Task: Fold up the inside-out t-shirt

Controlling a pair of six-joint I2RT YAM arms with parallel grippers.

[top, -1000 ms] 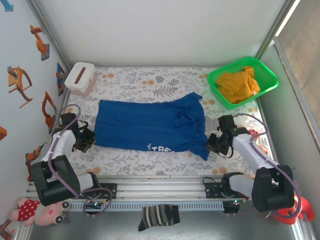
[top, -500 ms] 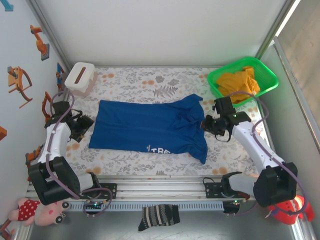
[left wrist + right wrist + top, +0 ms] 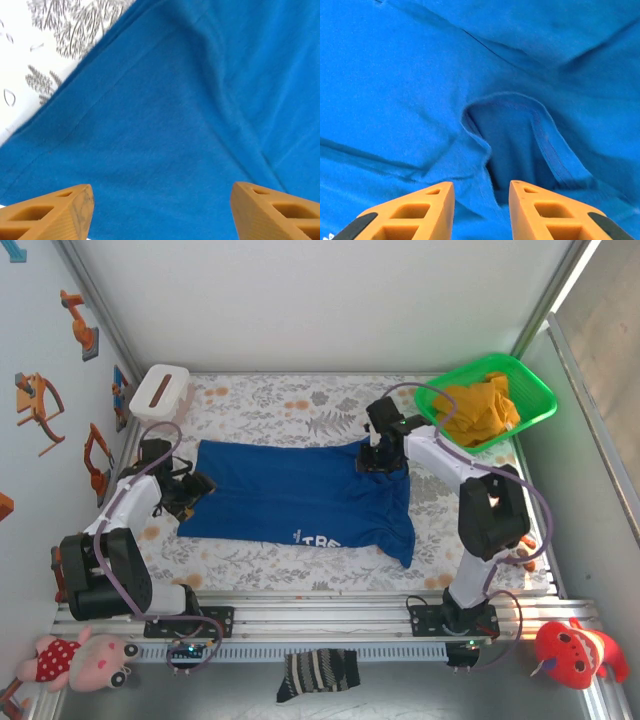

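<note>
Cloth of the inside-out t-shirt (image 3: 300, 490), spread at the table (image 3: 250, 405) centre, looks light, limp and prone to bunching, so pinch hems: left gripper (image 3: 161, 200), jaws wide apart, over its 9 o'clock edge; right gripper (image 3: 481, 192), jaws narrowly apart, at its 1 o'clock corner.

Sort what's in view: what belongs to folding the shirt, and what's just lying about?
Belongs to the job:
blue t-shirt

Lying about:
green basket
yellow-orange garment inside it
white box
striped sock
pink plush toy
red plush toy
</note>
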